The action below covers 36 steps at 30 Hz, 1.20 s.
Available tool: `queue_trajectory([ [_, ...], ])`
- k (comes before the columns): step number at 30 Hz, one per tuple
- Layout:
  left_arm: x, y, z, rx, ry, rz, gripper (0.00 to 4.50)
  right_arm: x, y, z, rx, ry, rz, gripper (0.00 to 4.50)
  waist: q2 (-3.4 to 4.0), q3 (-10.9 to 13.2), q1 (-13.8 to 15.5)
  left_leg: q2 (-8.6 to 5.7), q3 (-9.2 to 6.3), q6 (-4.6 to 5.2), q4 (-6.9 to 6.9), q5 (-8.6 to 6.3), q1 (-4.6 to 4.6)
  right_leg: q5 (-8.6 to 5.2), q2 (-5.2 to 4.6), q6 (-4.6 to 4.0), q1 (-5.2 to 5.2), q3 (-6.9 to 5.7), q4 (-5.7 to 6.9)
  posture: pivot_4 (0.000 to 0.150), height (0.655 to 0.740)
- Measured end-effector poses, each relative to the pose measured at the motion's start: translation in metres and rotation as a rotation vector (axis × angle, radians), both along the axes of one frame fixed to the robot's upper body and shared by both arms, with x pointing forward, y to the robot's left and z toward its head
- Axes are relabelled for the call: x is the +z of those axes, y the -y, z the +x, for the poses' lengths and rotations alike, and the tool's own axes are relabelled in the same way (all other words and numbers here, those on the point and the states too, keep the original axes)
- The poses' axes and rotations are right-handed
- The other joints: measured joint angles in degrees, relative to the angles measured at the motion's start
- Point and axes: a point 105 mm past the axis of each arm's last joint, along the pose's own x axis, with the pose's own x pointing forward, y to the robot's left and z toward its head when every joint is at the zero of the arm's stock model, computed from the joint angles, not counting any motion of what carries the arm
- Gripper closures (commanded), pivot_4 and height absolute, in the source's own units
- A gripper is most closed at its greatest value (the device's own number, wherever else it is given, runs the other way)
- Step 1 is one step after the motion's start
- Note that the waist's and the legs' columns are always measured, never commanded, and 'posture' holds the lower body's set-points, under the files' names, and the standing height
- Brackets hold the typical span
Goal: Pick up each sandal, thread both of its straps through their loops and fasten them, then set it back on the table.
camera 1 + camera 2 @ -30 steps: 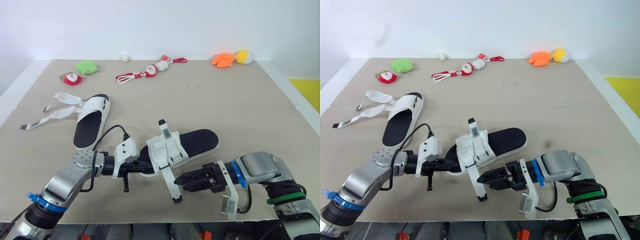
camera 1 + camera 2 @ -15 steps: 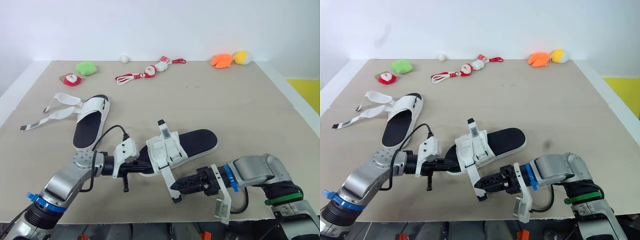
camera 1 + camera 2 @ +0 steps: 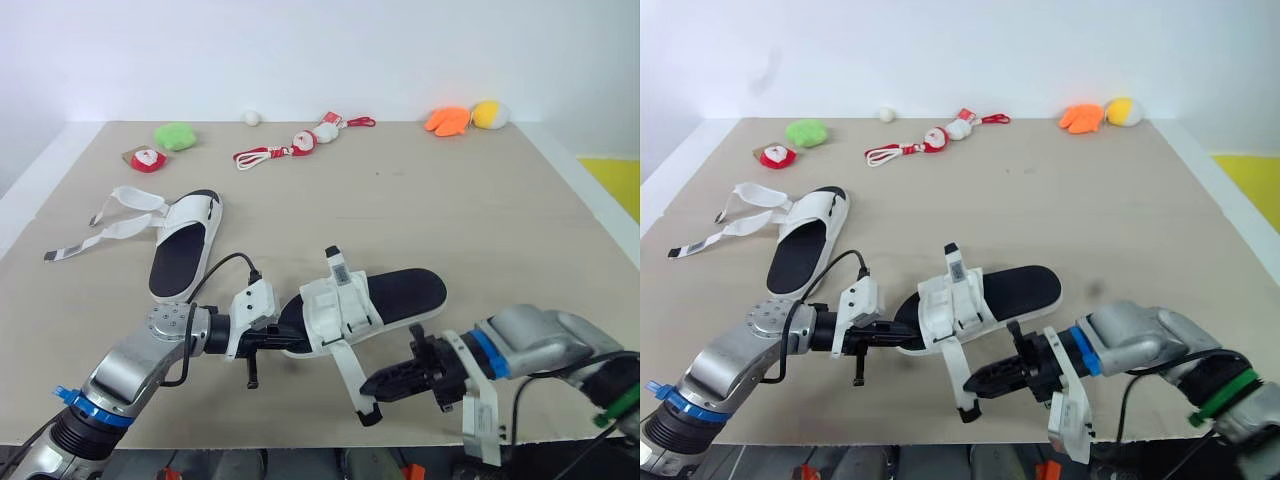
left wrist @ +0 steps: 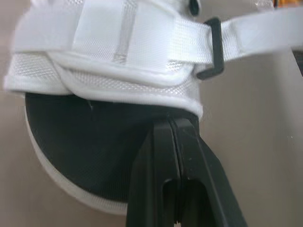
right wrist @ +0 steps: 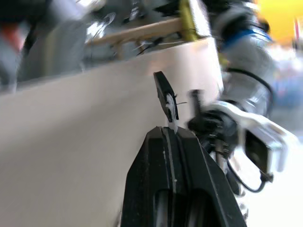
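The near sandal [image 3: 405,293], black sole with white straps, lies at the table's front middle. My left gripper [image 3: 272,338] is shut on nothing and rests on top of its sole [image 4: 94,156] at the left end. One long white strap [image 3: 348,370] trails from the sandal toward the front edge. My right gripper [image 3: 372,386] is shut on that strap's end, and the strap's black tip [image 5: 166,98] pokes out past the shut fingers. A second sandal [image 3: 185,250] lies at the left, with its loose straps [image 3: 112,212] spread over the table.
Small toys line the far edge: a green plush [image 3: 175,134], a red-and-white figure [image 3: 146,158], corded red-and-white figures [image 3: 300,141], a white ball [image 3: 252,117], an orange plush [image 3: 447,120] and a yellow one [image 3: 487,113]. The table's front edge [image 3: 300,440] runs just below both grippers.
My right gripper went from open to shut, taking hold of the strap's end. The near sandal has shifted slightly to the right. The left gripper has stayed shut and empty on the sole.
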Motion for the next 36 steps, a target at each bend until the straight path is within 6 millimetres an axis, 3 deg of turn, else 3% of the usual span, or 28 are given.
queue_trajectory([
  [3,0.000,0.001,-0.002,-0.015,-0.003,-0.001,4.50,0.018,-0.011,0.008,-0.068,-0.215,-0.009,4.44,-0.03,0.00,0.17,0.04,-0.11,0.00,0.02,0.00,-0.03,0.00,0.02,-0.01,0.02,-0.17,0.00,0.150,0.7400],
  [7,0.000,0.000,0.001,-0.010,0.002,0.000,4.50,0.027,-0.024,0.025,-0.154,-0.498,-0.035,4.44,-0.02,0.01,0.24,0.03,-0.13,0.00,0.08,0.01,-0.11,0.04,0.01,-0.04,-0.05,-0.24,0.00,0.150,0.7400],
  [14,0.003,-0.003,0.005,0.018,0.022,0.000,4.50,0.038,-0.040,0.071,-0.394,-0.923,-0.072,4.44,-0.02,0.00,0.25,0.09,-0.13,0.00,0.09,0.01,-0.48,0.12,0.08,0.03,-0.51,-0.31,0.01,0.150,0.7400],
  [29,0.003,-0.001,0.001,0.026,0.028,-0.004,4.50,0.027,-0.007,0.104,-0.785,-1.130,-0.059,4.44,-0.02,0.00,0.23,0.09,-0.13,0.00,0.14,0.04,-0.86,0.34,0.11,0.42,-0.86,-0.33,0.01,0.150,0.7400],
  [36,0.003,0.002,0.003,0.001,0.023,0.000,4.50,0.026,-0.005,0.112,-0.870,-1.164,-0.002,4.44,-0.02,0.00,0.21,0.09,-0.13,0.00,0.14,0.04,-0.87,0.35,0.12,0.45,-0.86,-0.33,0.01,0.150,0.7400],
])
